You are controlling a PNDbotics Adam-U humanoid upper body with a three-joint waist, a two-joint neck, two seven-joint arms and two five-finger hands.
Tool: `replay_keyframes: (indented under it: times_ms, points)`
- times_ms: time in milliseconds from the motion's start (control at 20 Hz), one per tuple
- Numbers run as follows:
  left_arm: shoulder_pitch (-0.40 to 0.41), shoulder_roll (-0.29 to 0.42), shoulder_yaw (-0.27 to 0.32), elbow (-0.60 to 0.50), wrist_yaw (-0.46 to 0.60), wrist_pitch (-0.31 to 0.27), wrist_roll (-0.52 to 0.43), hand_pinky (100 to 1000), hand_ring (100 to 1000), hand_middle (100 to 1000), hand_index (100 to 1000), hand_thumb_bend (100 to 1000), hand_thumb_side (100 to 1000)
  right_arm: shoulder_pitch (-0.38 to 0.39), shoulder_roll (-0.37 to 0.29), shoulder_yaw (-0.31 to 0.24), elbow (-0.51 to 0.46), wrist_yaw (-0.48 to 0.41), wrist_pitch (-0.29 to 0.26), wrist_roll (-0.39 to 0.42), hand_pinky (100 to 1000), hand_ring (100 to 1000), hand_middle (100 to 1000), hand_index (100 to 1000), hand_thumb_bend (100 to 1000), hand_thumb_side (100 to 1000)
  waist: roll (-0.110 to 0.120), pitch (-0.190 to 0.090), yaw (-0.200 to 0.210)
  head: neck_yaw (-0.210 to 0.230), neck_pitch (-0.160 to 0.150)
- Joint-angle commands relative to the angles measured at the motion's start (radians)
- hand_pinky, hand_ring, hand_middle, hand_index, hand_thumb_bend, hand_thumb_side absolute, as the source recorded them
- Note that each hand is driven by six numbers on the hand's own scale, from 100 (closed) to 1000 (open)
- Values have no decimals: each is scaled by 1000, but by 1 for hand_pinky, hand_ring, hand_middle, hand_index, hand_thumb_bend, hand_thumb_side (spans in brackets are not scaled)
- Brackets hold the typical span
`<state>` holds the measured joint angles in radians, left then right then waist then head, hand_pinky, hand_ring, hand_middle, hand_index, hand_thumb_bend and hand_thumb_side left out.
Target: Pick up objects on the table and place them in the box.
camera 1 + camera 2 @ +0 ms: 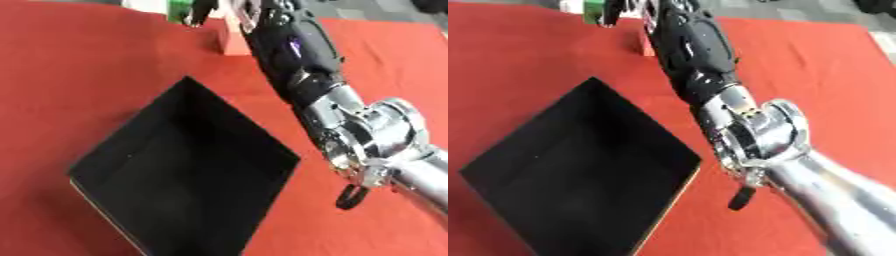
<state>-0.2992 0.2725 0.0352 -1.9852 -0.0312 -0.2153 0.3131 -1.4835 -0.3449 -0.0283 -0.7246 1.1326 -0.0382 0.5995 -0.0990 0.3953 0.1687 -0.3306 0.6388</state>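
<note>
- The right arm (350,125) reaches from the lower right diagonally up across the bench (79,65), which is covered in red cloth.
- The right hand (203,11) is at the far edge of the bench, beside a green object (178,10); whether its fingers are curled round that object or merely touching it cannot be told.
- A pale orange block (232,40) stands just beside the forearm, on the red cloth, near the hand.
- The black box (184,170) sits open on the bench to the left of the arm, turned corner-on; its inside is dark and nothing can be made out in it.
- The green object and the block are both outside the box, well beyond its far corner.
</note>
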Motion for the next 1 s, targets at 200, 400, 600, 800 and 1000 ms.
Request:
replay_keyframes:
  times_ms: [200,400,600,800,1000]
  points:
    - [0,3,11,-15,-6,-1,2,575,727,649,829,262,892,6,-94,86,-162,-91,-93,38,407,364,251,533,100,100,11,-43,-11,27,25]
    - [7,-2,13,-15,-7,0,4,576,727,649,828,263,890,69,-134,168,-259,-153,-155,13,442,398,278,548,100,100,14,-65,-19,48,46]
    - [12,-4,14,-15,-8,1,5,577,726,649,828,264,888,148,-192,262,-354,-212,-214,-40,455,413,302,552,100,100,15,-77,-26,69,56]
    - [14,-4,14,-15,-9,1,6,577,726,649,828,264,888,236,-270,359,-450,-271,-273,-99,454,422,316,560,100,100,17,-82,-39,93,63]
    - [16,1,19,-15,-13,2,11,577,725,649,828,264,887,446,-512,365,-877,-580,-397,-84,455,437,336,571,100,100,17,-83,-61,121,69]
